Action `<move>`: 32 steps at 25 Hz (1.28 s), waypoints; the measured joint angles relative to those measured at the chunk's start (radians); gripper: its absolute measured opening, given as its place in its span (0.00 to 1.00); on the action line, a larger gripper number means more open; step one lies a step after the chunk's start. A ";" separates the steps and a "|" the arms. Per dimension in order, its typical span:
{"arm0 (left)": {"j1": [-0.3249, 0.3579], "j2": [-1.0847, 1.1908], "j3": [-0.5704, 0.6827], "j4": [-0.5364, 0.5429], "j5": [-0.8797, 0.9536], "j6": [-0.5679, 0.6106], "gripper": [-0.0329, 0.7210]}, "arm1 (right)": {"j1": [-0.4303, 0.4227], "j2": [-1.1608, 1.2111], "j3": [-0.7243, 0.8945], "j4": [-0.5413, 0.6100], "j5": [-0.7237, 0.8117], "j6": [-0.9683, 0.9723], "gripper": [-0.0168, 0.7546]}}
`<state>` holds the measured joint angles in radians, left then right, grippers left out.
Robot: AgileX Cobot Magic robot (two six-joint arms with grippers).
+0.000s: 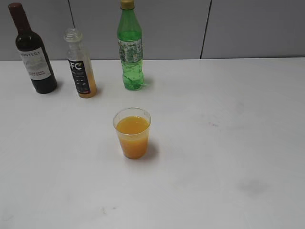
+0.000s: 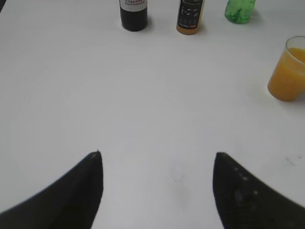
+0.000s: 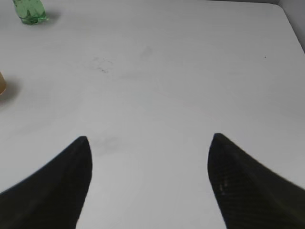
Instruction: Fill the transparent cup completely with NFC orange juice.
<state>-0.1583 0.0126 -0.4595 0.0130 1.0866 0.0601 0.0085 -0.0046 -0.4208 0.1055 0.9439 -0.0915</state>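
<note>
White surface (image 1: pixel 228 157) under grey wall panels. Left claw (image 2: pixel 157 164) and right claw (image 3: pixel 148 143) hover spread wide, empty, above the surface, well clear of everything. Mid-surface stands the transparent cup (image 1: pixel 132 133), mostly full of NFC orange juice (image 1: pixel 132 126), probably set central for pouring. Along the far edge: uncapped, nearly drained juice bottle (image 1: pixel 80 64), wine bottle (image 1: pixel 33 52), green soda bottle (image 1: pixel 130 47).

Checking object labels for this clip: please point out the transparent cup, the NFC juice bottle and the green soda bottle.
Small clear plastic cup holding orange juice (image 1: pixel 132 138), exterior view, on its juice-filled wall.
Clear NFC-labelled plastic bottle (image 1: pixel 80 71), exterior view, on its black label.
Green plastic soda bottle (image 1: pixel 131 50), exterior view, on its label.
</note>
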 joint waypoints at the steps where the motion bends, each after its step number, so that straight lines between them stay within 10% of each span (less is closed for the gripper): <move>1: 0.000 0.000 0.000 0.001 0.000 0.001 0.77 | 0.000 0.000 0.000 0.000 0.000 0.000 0.78; 9: 0.013 0.000 0.000 0.006 0.000 0.002 0.74 | 0.000 0.000 0.000 0.000 0.000 0.000 0.78; 18: 0.181 0.000 0.000 0.003 0.000 0.002 0.71 | 0.000 0.000 0.000 0.000 0.000 0.000 0.78; 32: 0.167 0.000 0.000 0.002 0.000 0.002 0.68 | 0.000 0.000 0.000 0.000 0.000 0.000 0.78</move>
<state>0.0089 0.0126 -0.4595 0.0149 1.0864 0.0621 0.0085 -0.0046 -0.4208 0.1055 0.9439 -0.0915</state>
